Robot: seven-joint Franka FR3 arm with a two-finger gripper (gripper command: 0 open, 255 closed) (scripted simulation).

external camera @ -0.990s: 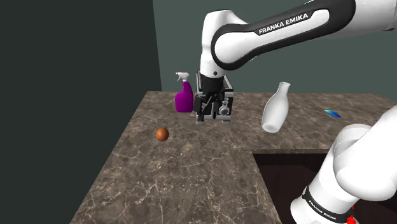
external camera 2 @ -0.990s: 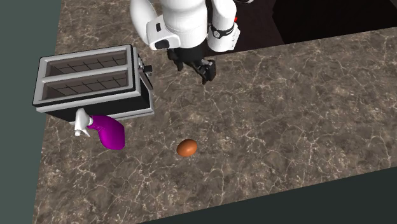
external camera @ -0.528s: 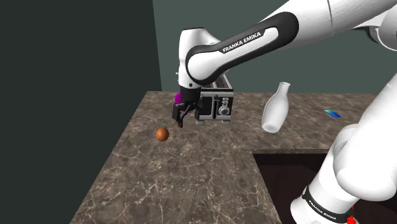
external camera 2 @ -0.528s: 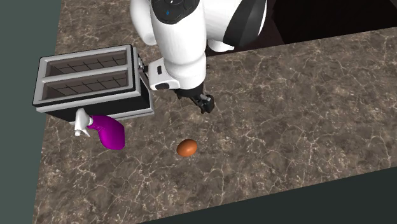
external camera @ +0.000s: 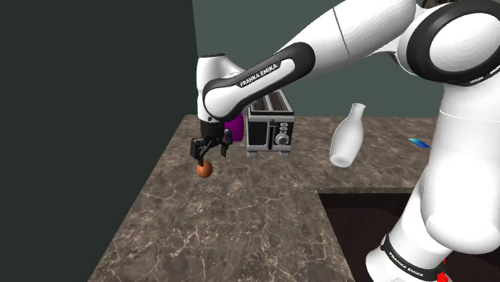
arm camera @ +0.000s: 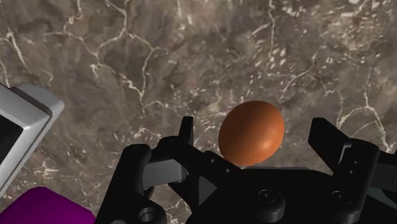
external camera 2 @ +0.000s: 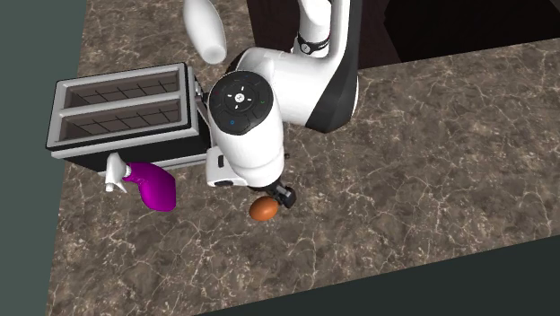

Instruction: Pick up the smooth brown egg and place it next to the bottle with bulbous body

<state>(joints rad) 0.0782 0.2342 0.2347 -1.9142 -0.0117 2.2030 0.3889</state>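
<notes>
A smooth brown egg [external camera: 204, 169] [external camera 2: 263, 208] lies on the dark marble counter [external camera: 240, 216] near its edge at the shoulder view's left. My gripper [external camera: 207, 152] [external camera 2: 284, 195] hangs just above it, pointing down and open. In the wrist view the egg [arm camera: 251, 132] sits between the two black fingers [arm camera: 186, 130], which stand apart from it on both sides. A white bottle [external camera: 346, 136] [external camera 2: 205, 27] with a narrow neck and rounded body stands to the right of the toaster in the shoulder view. A purple spray bottle [external camera 2: 153, 186] [external camera: 235, 126] lies beside the toaster.
A black and silver toaster [external camera: 270, 128] [external camera 2: 126, 117] stands close behind the arm. A dark sunken basin [external camera: 360, 232] opens at the shoulder view's lower right. A small blue object [external camera: 418, 143] lies at the far right. A dark wall borders the counter's left edge.
The arm has swung from in front of the toaster towards the shoulder view's left and down, and now stands over the egg. The fingers stayed open. The egg has not moved.
</notes>
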